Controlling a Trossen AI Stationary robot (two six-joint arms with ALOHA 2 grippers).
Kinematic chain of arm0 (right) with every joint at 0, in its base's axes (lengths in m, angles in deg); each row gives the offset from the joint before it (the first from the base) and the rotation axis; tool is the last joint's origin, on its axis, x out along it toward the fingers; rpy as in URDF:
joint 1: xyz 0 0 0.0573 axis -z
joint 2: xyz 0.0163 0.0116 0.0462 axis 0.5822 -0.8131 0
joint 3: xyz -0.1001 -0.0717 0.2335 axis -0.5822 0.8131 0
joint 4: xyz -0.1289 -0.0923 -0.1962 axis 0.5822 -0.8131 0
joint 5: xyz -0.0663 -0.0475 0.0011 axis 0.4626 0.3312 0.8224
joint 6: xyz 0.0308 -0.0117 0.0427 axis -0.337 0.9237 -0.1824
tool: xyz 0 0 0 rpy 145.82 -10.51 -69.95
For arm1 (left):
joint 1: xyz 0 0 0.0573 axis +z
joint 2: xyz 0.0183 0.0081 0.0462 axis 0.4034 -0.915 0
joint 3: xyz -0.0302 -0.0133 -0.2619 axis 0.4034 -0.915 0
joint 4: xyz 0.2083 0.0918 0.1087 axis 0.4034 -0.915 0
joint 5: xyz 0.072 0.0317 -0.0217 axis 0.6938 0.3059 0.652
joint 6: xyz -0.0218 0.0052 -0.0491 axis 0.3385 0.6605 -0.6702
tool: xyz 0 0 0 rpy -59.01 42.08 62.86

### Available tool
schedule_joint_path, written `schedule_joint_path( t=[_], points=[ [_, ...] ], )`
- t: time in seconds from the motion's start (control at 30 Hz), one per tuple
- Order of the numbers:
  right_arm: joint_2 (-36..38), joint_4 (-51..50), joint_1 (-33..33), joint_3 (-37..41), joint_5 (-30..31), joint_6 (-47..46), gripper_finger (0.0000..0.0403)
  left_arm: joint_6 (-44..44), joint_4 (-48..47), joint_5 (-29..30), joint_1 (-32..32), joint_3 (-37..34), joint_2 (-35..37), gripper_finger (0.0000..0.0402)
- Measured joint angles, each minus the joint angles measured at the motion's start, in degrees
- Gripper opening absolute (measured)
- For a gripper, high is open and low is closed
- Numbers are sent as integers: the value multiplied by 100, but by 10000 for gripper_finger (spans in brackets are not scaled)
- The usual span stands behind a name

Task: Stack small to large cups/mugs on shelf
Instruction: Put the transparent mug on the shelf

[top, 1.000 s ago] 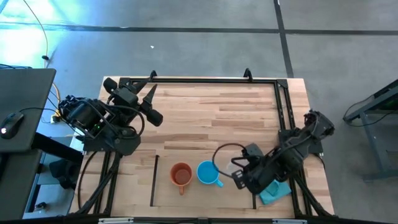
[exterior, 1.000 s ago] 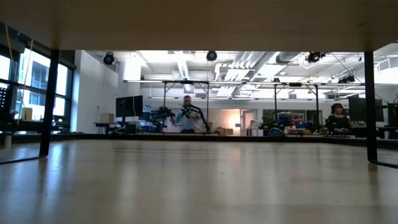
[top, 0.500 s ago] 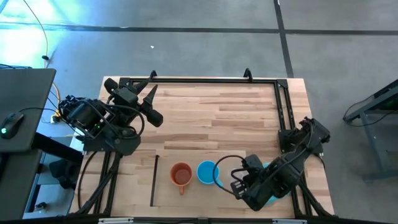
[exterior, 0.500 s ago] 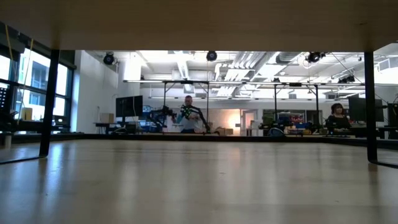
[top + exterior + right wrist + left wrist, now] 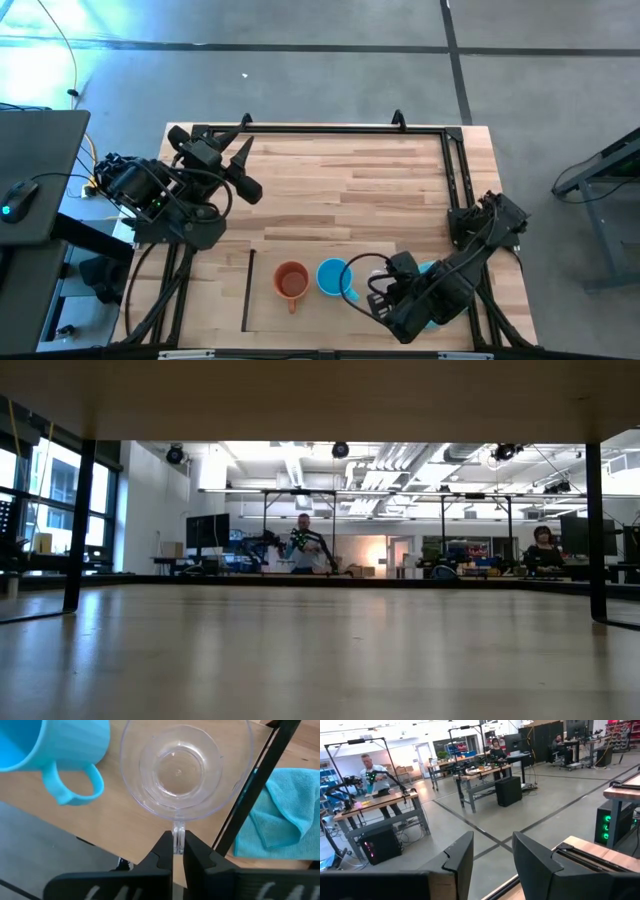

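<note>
Wood is everywhere here: the big striped surface, and on it, near the front edge, the paler shelf with thin black strips at its sides. The orange mug stands on the shelf. The blue mug stands just beside it, with its handle pointing toward the right arm. The little clear glass cup is next, just past the blue mug. A teal cloth lies beyond the black strip, near the glass cup.

The step in hand looks like moving the glass cup, the smallest one. The right claw is clamped together on the cup's small glass handle, seen from right above in the right wrist view. Glass is slippery and can break, so the pinch should be firm but gentle. The cup has just come down to the shelf, so the claw should open next to let it go.

The right arm bends low over the front right part of the surface, with its wrist pointing down at the cup. The left arm waits at the back left corner, lifted up. The left claw is apart and holds nothing, looking out at the room.
</note>
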Motion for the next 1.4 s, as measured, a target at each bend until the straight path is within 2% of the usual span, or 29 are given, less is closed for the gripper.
schedule_joint_path(
  t=[0.67,1.0,1.4],
  points=[
    [-76,183,0,11,24,151,1,2,-2,2,0,0,1,124],
    [-79,301,2,11,-2,151,49,4,-2,4,0,0,0,124],
    [-79,299,4,11,2,151,52,4,-4,4,0,0,0,124]
  ],
)
